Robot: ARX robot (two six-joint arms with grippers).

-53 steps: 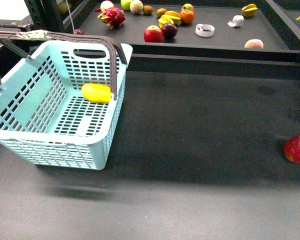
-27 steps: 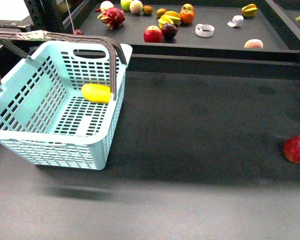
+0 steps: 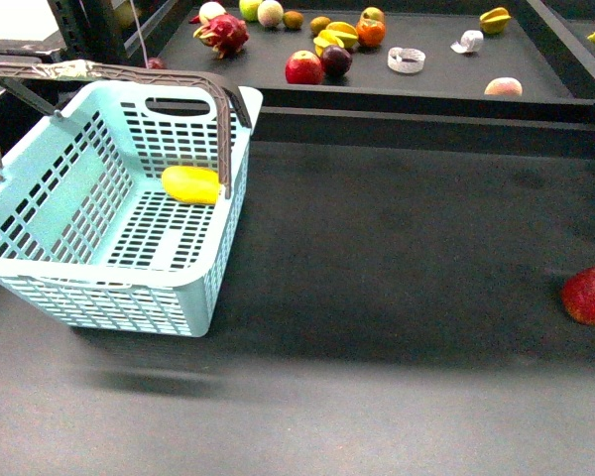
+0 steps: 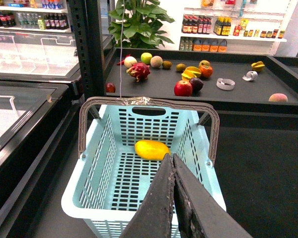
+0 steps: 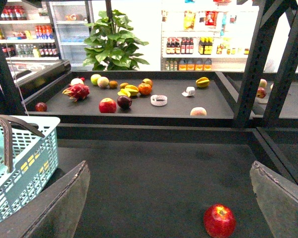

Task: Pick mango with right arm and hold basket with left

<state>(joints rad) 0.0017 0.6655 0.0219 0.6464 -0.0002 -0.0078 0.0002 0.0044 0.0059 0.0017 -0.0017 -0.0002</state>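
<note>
**Mango already lying in the basket, both grippers empty**

Front view: neither arm shows. The basket [image 3: 109,218] stands on the dark table [image 3: 397,297] at the left, its handles [image 3: 109,74] swung up over the opening. The mango [image 3: 191,184] lies on the basket floor, close to the far right wall, resting on its side. A red apple [image 3: 590,296] sits well apart at the table's right edge. On the shelf [image 3: 535,79] behind lie more fruit, among them a dragon fruit [image 3: 223,34] and another apple [image 3: 304,67].

Left wrist view: the left gripper [image 4: 173,198] hangs over the near rim of the basket with its fingers pressed together and nothing between them. It is not gripping the basket; whether it touches the rim cannot be told. The mango shows beyond the fingertips, inside the basket.

Right wrist view: the right gripper [image 5: 174,198] is spread wide and holds nothing, with bare table and the red apple between its fingers. A corner of the basket shows at one edge; the mango is hidden from here.

Handling, as a judgement: the mango looks smooth and rounded, likely firm but bruisable and a little slippery, with moderate weight. The best hold is probably across its narrow middle, fingers on the two long flanks, closing gently. The basket looks light and stiff; the rim or a handle would give the left gripper a sure hold.
</note>
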